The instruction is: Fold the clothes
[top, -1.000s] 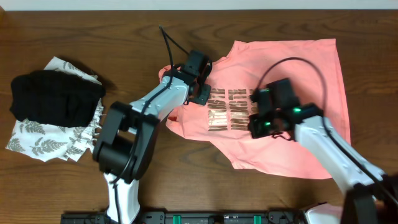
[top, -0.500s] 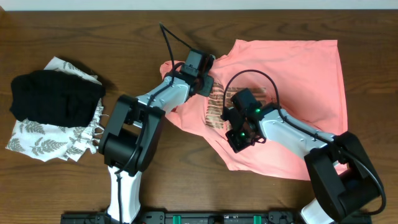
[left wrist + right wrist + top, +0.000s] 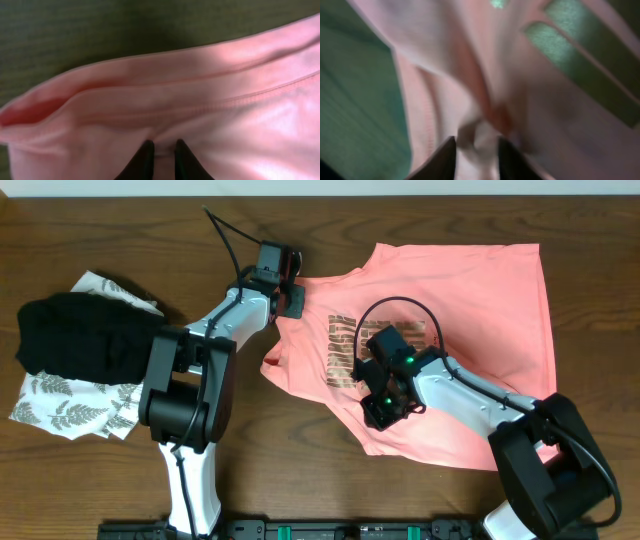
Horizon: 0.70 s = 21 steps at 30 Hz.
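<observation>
Your T-shirt (image 3: 480,330) lay on the table (image 3: 300,480), right of centre, with its left side rumpled. Your left gripper (image 3: 284,284) had its fingers (image 3: 141,164) slightly open over the shirt's upper left edge. Your right gripper (image 3: 384,406) sat beside the lettering (image 3: 345,350), its fingers (image 3: 442,161) opening over bunched fabric. A black garment (image 3: 85,340) lay on a white one (image 3: 60,410) at far left.
</observation>
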{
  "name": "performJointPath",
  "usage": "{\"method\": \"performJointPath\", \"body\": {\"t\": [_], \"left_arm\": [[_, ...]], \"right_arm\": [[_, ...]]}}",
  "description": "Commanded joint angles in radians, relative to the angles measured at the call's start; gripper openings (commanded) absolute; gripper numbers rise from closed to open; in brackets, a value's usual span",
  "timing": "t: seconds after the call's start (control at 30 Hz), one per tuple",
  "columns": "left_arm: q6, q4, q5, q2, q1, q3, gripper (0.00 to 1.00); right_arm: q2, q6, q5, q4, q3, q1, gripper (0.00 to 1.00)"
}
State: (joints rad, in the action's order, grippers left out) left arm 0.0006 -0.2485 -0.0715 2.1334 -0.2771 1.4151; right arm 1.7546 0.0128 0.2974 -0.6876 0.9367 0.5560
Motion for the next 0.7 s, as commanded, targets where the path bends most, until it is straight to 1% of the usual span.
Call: {"method": "performJointPath", "body": {"t": [0.0,0.03,0.1,0.13,0.17,0.2,0.23,0.3,0.33,0.4,0.53,0.67], "left_arm": [[-0.005,-0.053,0.011,-0.088,-0.018,0.034,0.25],[-0.005,-0.076,0.011,-0.115,-0.023,0.034,0.31],[-0.005,-0.118,0.011,-0.159,-0.034,0.034,0.37],[-0.008,-0.145,0.011,-0.177,-0.039,0.034,0.38],[-0.018,-0.179,0.011,-0.195,-0.047,0.034,0.38],[-0.034,-0.222,0.010,-0.206,-0.056,0.034,0.36],[-0.040,-0.250,0.006,-0.208,-0.063,0.034,0.32],[-0.043,-0.321,-0.024,-0.204,-0.080,0.029,0.19],[-0.043,-0.345,-0.040,-0.201,-0.089,0.021,0.13],[-0.043,-0.376,-0.060,-0.193,-0.110,0.000,0.06],[-0.043,-0.373,-0.060,-0.186,-0.139,-0.043,0.06],[-0.043,-0.314,-0.061,-0.176,-0.145,-0.103,0.06]], "right_arm": [[-0.019,-0.010,-0.092,0.014,-0.026,0.010,0.36],[-0.042,-0.010,-0.092,0.016,-0.020,0.010,0.38],[-0.081,-0.010,-0.092,0.018,-0.014,0.010,0.39],[-0.100,-0.008,-0.092,0.022,-0.014,0.010,0.37],[-0.111,-0.006,-0.092,0.024,-0.014,0.010,0.32],[-0.121,-0.004,-0.091,0.026,-0.014,0.010,0.26],[-0.122,0.001,-0.091,0.027,-0.014,0.010,0.20],[-0.121,0.002,-0.077,0.026,-0.015,0.010,0.06],[-0.119,0.001,-0.067,0.027,-0.015,0.011,0.01],[-0.119,0.001,-0.042,0.034,-0.015,0.015,0.01],[-0.116,0.000,-0.016,0.063,-0.015,0.030,0.01],[-0.100,-0.011,-0.015,0.107,-0.016,0.048,0.01]]}}
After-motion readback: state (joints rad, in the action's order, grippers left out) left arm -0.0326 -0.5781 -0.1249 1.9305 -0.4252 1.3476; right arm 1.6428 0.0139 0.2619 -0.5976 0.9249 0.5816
